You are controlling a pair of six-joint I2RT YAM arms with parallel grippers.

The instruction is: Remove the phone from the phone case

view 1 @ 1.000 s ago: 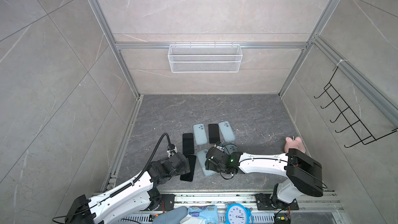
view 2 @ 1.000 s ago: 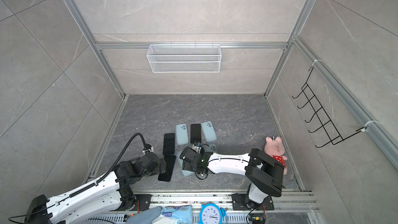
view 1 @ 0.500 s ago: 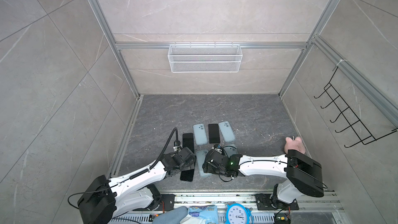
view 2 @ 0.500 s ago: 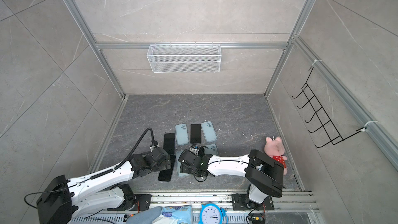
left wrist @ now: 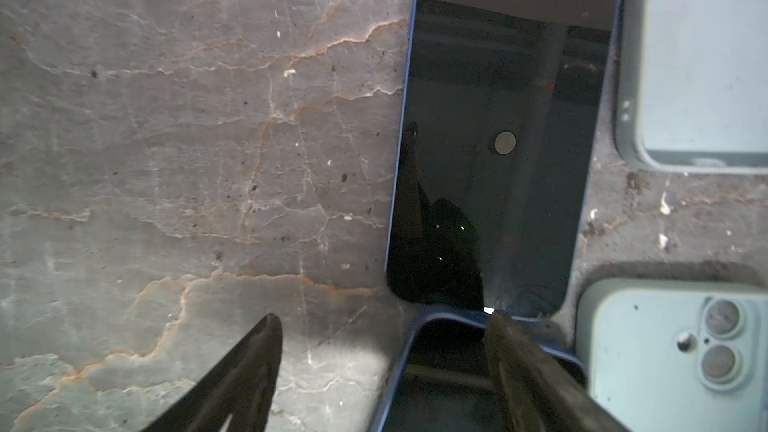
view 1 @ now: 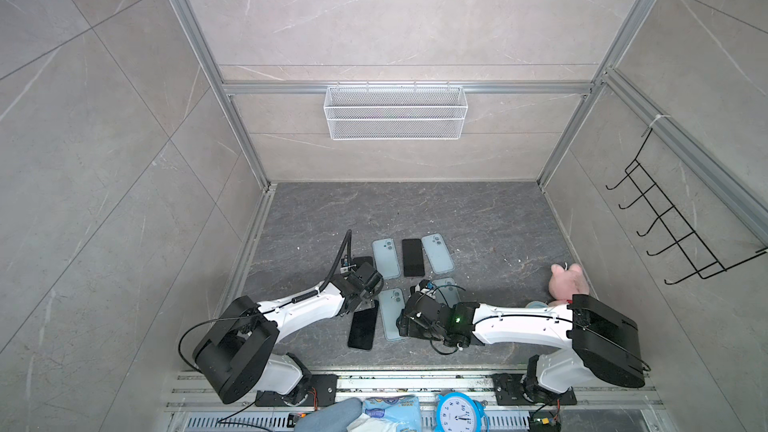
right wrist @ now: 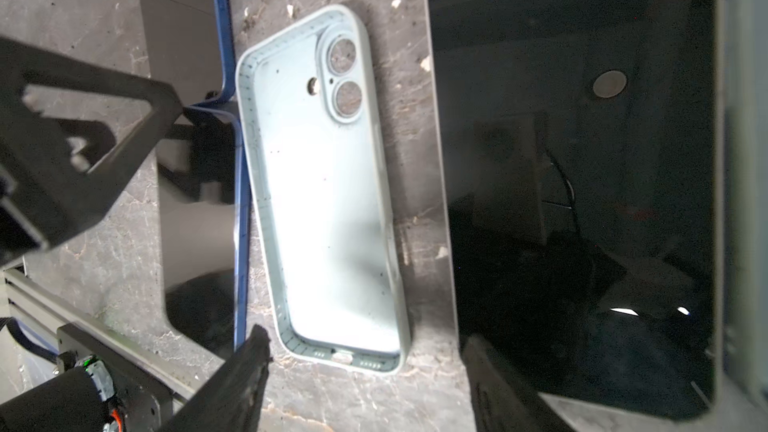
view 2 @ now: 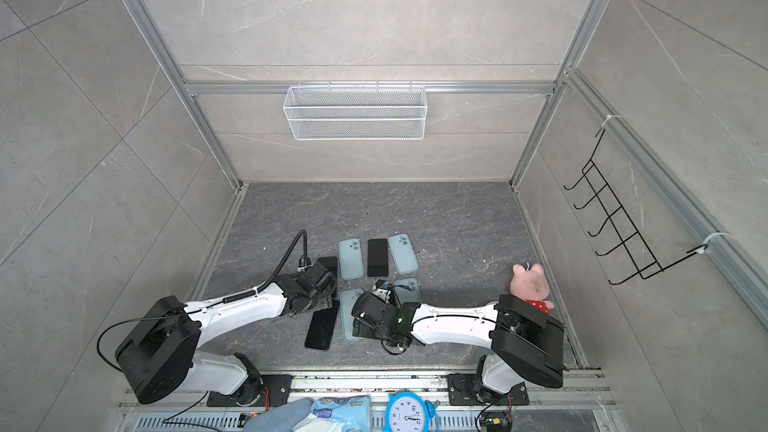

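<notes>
- Since a second ago, left gripper [left wrist: 382,317] has swung in from the lower left of both top views toward the phone rows; right gripper [right wrist: 365,336] barely shifted.
- left gripper: fingers spread, holding nothing. One fingertip [left wrist: 498,326] rests on the near blue-edged phone [left wrist: 440,367], the other is over bare floor [left wrist: 166,118]. Far blue-edged phone [left wrist: 486,160] lies just ahead, upper middle of the left wrist view.
- Empty case [right wrist: 324,201], centre of the right wrist view, inside up, nothing in it.
- right gripper: fingers spread, empty, straddling the empty case.
- Task's thing, my guess: dark phone [right wrist: 582,160], flat, screen up, filling the right of the right wrist view. Pale case rim [right wrist: 744,76] at the far right edge looks to be another case beside it, not certain. It cannot be made out in the top views.
- Handling guess: phone stiff, glass slick and easily scratched; case soft, flexes. Peel the rim at a corner, pin the long edges, keep off the screen.
</notes>
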